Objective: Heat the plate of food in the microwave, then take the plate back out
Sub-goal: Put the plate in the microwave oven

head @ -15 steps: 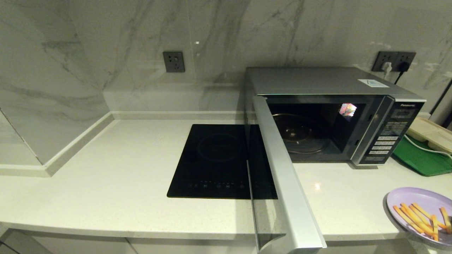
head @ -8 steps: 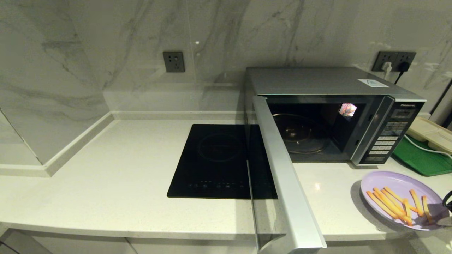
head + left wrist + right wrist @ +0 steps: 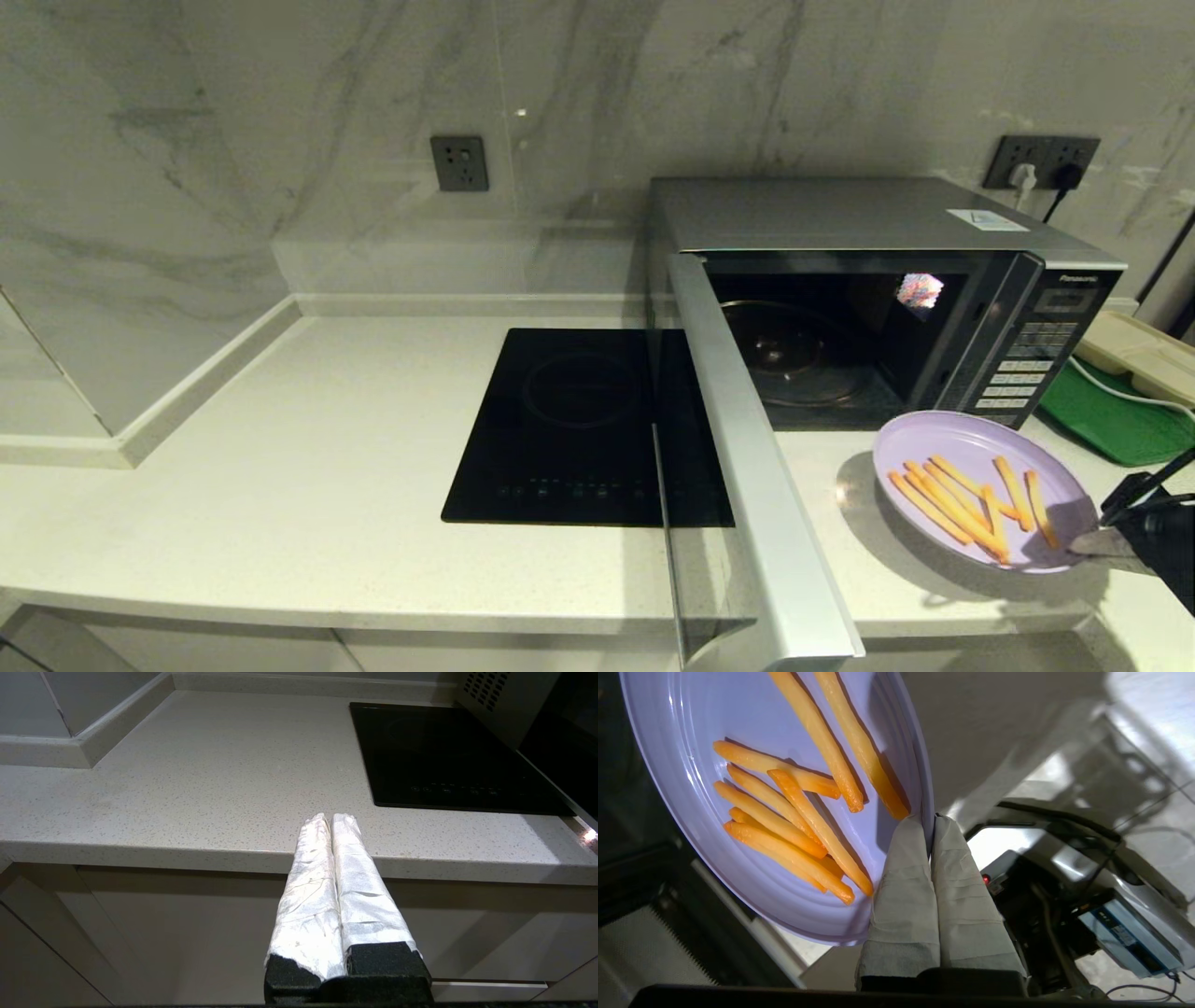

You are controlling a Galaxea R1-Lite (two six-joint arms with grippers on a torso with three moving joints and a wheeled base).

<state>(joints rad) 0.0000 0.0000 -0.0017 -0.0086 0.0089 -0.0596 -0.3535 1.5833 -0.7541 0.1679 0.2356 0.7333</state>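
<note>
The lavender plate of food (image 3: 980, 485) with several orange fries hangs above the counter, just in front of the microwave's keypad. My right gripper (image 3: 1083, 544) is shut on the plate's near right rim; in the right wrist view the rim (image 3: 927, 812) sits pinched between the two white-wrapped fingers (image 3: 901, 877). The silver microwave (image 3: 840, 219) stands at the back right with its door (image 3: 756, 476) swung wide open toward me and its glass turntable (image 3: 794, 359) bare. My left gripper (image 3: 331, 819) is shut on nothing, parked above the counter's front edge, out of the head view.
A black induction cooktop (image 3: 569, 420) is set into the counter left of the open door. A green tray (image 3: 1111, 420) and a beige tray (image 3: 1134, 350) lie right of the microwave. Wall sockets (image 3: 1041, 163) sit behind it.
My right gripper has carried the plate left and away from me, from the counter's right front corner to just in front of the microwave's keypad. The left arm has not moved.
</note>
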